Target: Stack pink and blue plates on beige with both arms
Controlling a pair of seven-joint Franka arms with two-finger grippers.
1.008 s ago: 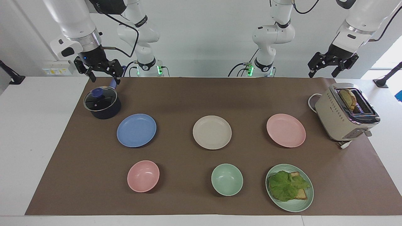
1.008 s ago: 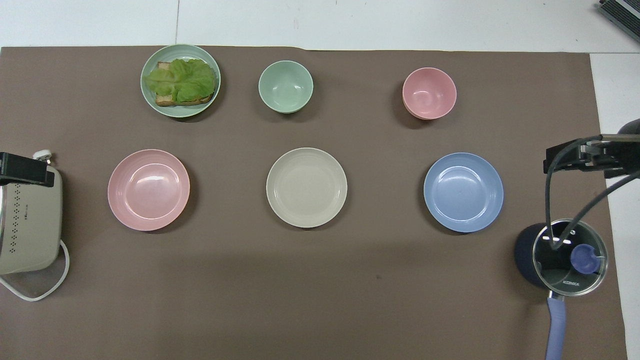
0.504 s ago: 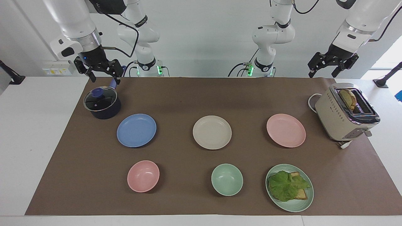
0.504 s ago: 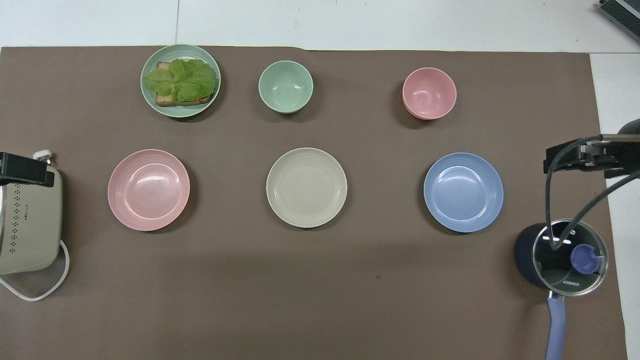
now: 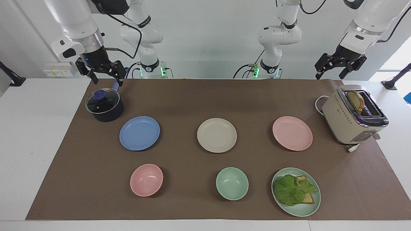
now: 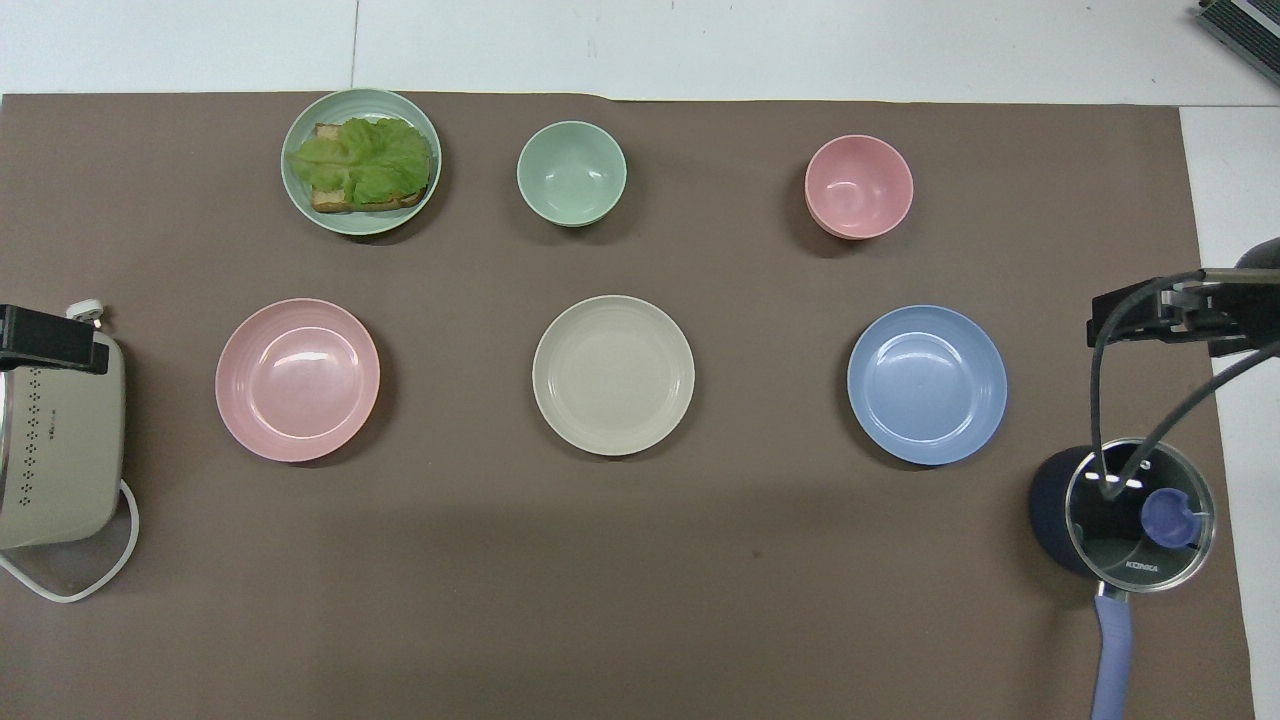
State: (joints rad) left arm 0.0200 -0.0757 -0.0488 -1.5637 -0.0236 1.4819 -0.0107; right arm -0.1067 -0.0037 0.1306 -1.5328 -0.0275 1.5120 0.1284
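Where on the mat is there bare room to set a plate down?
The broad strip nearer the robots than the pink plate, beige plate and blue plate, between the toaster and the pot, is bare. The bowl row has wide gaps too.

White table (image 5: 29, 134) under a brown mat (image 5: 189, 99), plain white wall (image 5: 205, 38), socket strip (image 5: 57, 73) low on the wall, bright window (image 5: 396, 59) toward the left arm's end, even light

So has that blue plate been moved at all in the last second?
No. The blue plate still lies beside the dark pot, same gap as before, untouched.
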